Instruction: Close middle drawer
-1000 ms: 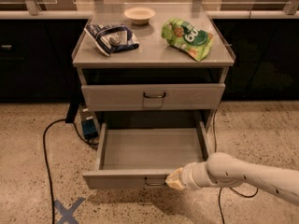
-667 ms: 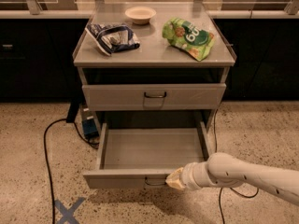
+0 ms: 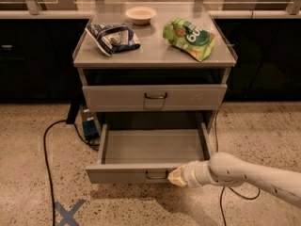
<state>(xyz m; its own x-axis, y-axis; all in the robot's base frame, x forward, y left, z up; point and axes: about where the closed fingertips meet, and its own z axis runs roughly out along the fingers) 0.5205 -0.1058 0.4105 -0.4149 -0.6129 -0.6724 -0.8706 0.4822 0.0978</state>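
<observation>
The middle drawer (image 3: pixel 151 147) is pulled out of the grey cabinet, low in the camera view. It is wide and shallow, its grey inside is bare, and a small dark wire handle (image 3: pixel 155 175) sits at the centre of its low front panel. My gripper (image 3: pixel 178 177), cream-tipped on a white arm coming in from the right, is pressed against the front panel just right of the handle.
Above it is a shut drawer (image 3: pixel 155 97) with a taller front. The cabinet top (image 3: pixel 155 55) carries a bowl (image 3: pixel 140 14), a dark snack bag (image 3: pixel 113 36) and a green bag (image 3: pixel 190 36). A black cable (image 3: pixel 47 149) and a blue tape cross (image 3: pixel 68 213) lie on the floor to the left.
The middle drawer's front has moved a little back toward the cabinet, with my gripper still against it.
</observation>
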